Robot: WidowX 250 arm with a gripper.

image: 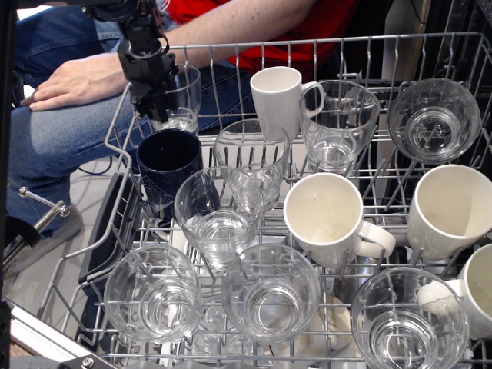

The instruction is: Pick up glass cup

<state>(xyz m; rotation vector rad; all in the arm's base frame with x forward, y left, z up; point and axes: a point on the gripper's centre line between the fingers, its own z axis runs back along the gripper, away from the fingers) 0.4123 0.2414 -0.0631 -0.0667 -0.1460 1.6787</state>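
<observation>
The glass cup [181, 98] stands upright in the far left corner of the wire dish rack [231, 54], just behind the dark blue mug [166, 165]. The black end effector [151, 100] reaches down from above at the cup's left side, its fingers at the rim and left wall of the cup; whether one finger is inside the cup, and how far the fingers are spread, cannot be told, since the dark body hides them. To the right of the cup stands a white mug [277, 96], with a clear glass beyond it. Behind the rack, a person's hand [73, 81] rests on a jeans-clad knee.
</observation>
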